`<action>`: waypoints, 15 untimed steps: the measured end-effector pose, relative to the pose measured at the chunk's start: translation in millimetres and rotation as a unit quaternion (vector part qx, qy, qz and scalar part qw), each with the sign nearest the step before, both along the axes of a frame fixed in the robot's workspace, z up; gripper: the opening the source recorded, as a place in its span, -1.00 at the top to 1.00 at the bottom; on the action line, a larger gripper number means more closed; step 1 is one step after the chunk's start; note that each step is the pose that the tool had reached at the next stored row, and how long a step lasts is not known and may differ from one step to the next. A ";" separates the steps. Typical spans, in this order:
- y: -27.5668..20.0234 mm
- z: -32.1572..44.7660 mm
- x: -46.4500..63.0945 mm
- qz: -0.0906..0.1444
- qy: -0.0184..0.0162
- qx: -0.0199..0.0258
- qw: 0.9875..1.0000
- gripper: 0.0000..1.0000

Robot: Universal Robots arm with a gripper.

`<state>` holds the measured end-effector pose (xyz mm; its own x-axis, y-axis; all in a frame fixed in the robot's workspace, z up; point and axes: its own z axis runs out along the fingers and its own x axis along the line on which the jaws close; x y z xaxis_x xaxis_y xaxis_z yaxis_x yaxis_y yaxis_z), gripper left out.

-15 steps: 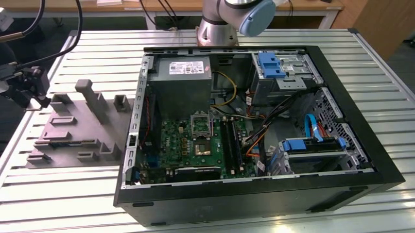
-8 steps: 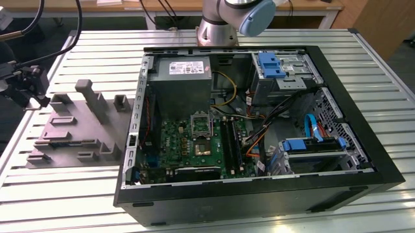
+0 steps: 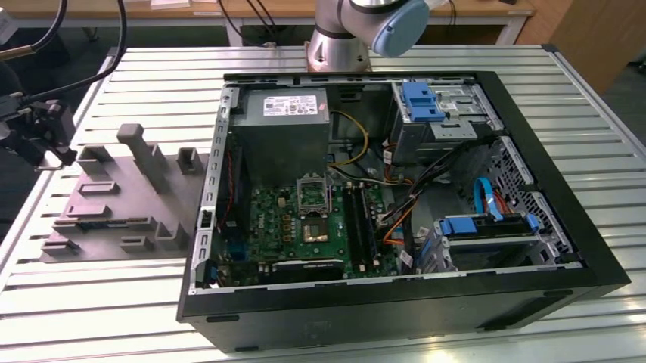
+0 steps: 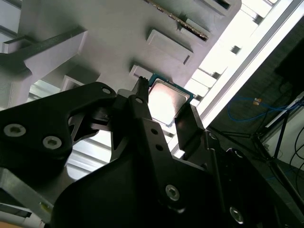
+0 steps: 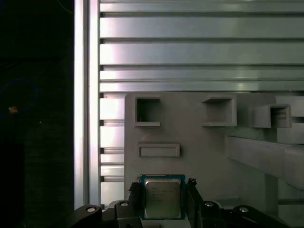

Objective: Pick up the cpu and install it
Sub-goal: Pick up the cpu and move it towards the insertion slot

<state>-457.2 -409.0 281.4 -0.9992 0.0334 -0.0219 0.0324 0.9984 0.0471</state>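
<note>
Gripper (image 5: pixel 163 189) pinches the cpu (image 5: pixel 163 200) by opposite edges, wrist poised above grey tray (image 5: pixel 209 152)

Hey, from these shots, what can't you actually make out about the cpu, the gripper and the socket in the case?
- The cpu underside: both wrist views show its metal top. In the first wrist view the gripper covers its near edge.
- Exterior view: the gripper is cut off by the exterior view's left edge, and what it holds is too small to tell.
- Exterior view: the socket is too small to tell whether its frame is open.
</note>
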 end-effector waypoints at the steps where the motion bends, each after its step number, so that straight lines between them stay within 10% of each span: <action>1: 0.0 0.4 0.0 0.000 0.000 0.000 1.000 0.06; 15: 0.0 5.9 0.0 0.000 0.000 0.000 1.000 0.06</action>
<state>-457.2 -409.0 287.3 -0.9992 0.0334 -0.0219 0.0323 0.9984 0.0472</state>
